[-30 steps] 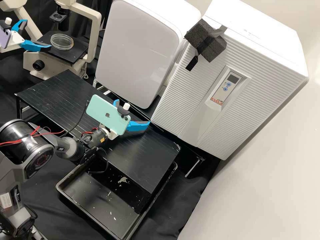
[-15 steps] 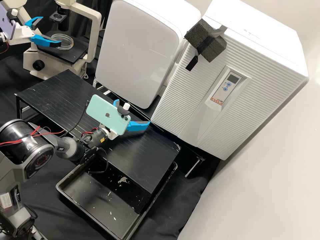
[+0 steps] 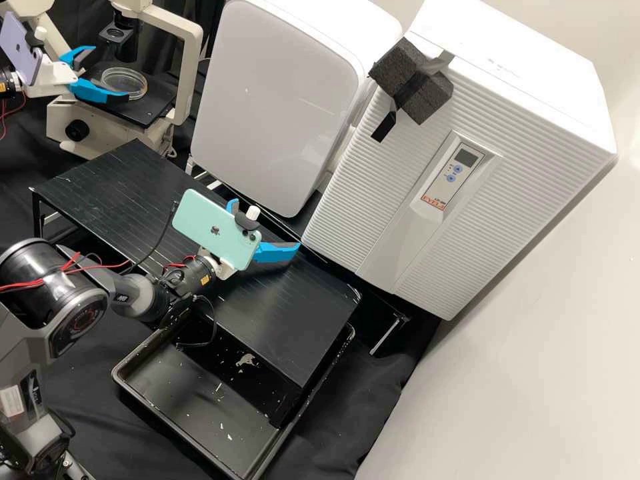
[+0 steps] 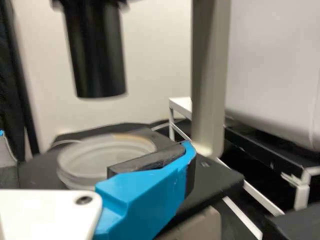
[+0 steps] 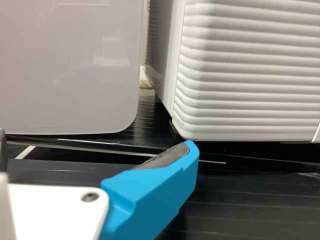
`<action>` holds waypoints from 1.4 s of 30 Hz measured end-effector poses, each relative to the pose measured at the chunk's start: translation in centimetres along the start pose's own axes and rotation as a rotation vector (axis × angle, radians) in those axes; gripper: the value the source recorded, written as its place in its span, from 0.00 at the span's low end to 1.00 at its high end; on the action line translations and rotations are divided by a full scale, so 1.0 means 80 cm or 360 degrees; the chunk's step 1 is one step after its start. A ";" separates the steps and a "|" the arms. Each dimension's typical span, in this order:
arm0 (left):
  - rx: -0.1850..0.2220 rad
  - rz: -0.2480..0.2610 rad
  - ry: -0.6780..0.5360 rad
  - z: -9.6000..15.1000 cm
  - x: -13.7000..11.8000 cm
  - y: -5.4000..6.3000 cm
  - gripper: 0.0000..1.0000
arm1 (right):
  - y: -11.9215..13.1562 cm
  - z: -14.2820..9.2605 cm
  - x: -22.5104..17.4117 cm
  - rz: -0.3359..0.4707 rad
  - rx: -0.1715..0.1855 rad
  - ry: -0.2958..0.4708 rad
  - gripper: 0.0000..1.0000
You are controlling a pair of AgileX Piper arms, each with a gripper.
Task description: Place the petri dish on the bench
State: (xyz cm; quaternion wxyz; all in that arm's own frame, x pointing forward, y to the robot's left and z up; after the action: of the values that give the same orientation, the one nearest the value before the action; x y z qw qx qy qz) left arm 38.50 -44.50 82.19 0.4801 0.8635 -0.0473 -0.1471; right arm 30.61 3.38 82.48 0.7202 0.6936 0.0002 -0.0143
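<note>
Petri dish (image 3: 128, 83) on the microscope stage (image 3: 149, 112).
Left gripper (image 3: 110, 73) near it, right gripper (image 3: 267, 225) above tabletop (image 3: 283, 320), jaws of both spread.

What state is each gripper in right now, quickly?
Left gripper: open, holding nothing, close to the petri dish.
Right gripper: open, holding nothing.

Black rectangular bench top (image 3: 283, 317) across the frame's middle, black microscope stage (image 3: 155, 110) at upper left, clear round petri dish (image 3: 128, 80) on it
</note>
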 end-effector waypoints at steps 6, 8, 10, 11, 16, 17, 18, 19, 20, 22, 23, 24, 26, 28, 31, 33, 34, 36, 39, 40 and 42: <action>-0.0008 -0.0039 -0.0030 0.005 0.008 -0.012 1.00 | 0.000 0.000 0.000 0.0000 0.0000 0.0000 1.00; -0.0005 -0.0032 -0.0031 0.005 0.009 -0.011 1.00 | 0.000 0.000 0.000 0.0000 0.0000 0.0000 1.00; -0.0001 -0.0025 -0.0033 0.005 0.010 -0.009 1.00 | 0.000 0.000 0.000 0.0000 0.0000 0.0000 1.00; 0.0000 -0.0022 -0.0034 0.005 0.010 -0.008 1.00 | 0.000 0.000 0.000 0.0000 0.0000 0.0000 1.00; 0.0003 -0.0021 -0.0032 0.004 0.012 -0.007 1.00 | 0.000 0.000 0.000 0.0000 0.0000 0.0000 1.00; 0.0004 -0.0022 -0.0031 0.003 0.014 -0.008 1.00 | 0.000 0.000 0.000 0.0000 0.0000 0.0000 1.00; 0.0005 -0.0021 -0.0030 0.003 0.016 -0.008 1.00 | 0.000 0.000 0.000 0.0000 0.0000 0.0000 1.00; 0.0006 -0.0019 -0.0031 0.002 0.017 -0.008 1.00 | 0.000 0.000 0.000 0.0000 0.0000 0.0000 1.00; 0.0010 -0.0014 -0.0030 0.001 0.019 -0.006 1.00 | 0.000 0.000 0.000 0.0000 0.0000 0.0000 1.00; 0.0012 -0.0011 -0.0031 -0.001 0.024 -0.008 1.00 | 0.000 0.000 0.000 0.0000 0.0000 0.0000 1.00; 0.0007 -0.0010 -0.0027 -0.004 0.027 -0.008 1.00 | 0.000 0.000 0.000 0.0000 0.0000 0.0000 1.00; -0.0007 -0.0007 -0.0027 -0.005 0.029 -0.008 1.00 | 0.000 0.000 0.000 0.0000 0.0000 0.0000 1.00; -0.0044 -0.0003 -0.0023 -0.011 0.035 -0.009 1.00 | 0.000 0.000 0.000 0.0000 0.0000 0.0000 1.00; -0.0048 -0.0004 -0.0026 -0.012 0.038 -0.010 1.00 | 0.000 0.000 0.000 0.0000 0.0000 0.0000 1.00; -0.0058 -0.0010 -0.0023 -0.013 0.042 -0.008 1.00 | 0.000 0.000 0.000 0.0000 0.0000 0.0000 1.00; -0.0061 -0.0016 -0.0019 -0.014 0.042 -0.009 1.00 | 0.000 0.000 0.000 0.0000 0.0000 0.0000 1.00; -0.0061 -0.0016 -0.0019 -0.014 0.042 -0.009 1.00 | 0.000 0.000 0.000 0.0000 0.0000 0.0000 1.00; -0.0061 -0.0012 -0.0022 -0.014 0.042 -0.009 1.00 | 0.000 0.000 0.000 0.0000 0.0000 0.0000 1.00; -0.0061 -0.0010 -0.0023 -0.013 0.042 -0.009 1.00 | 0.000 0.000 0.000 0.0000 0.0000 0.0000 1.00; -0.0061 -0.0007 -0.0025 -0.013 0.042 -0.008 1.00 | 0.000 0.000 0.000 0.0000 0.0000 0.0000 1.00; -0.0061 -0.0007 -0.0025 -0.013 0.042 -0.008 1.00 | 0.000 0.000 0.000 0.0000 0.0000 0.0000 1.00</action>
State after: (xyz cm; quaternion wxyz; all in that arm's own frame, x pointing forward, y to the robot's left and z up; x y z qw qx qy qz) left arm 41.95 -44.02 81.46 0.4959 0.8530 -0.0465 -0.1559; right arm 30.61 3.38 82.48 0.7202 0.6936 0.0002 -0.0143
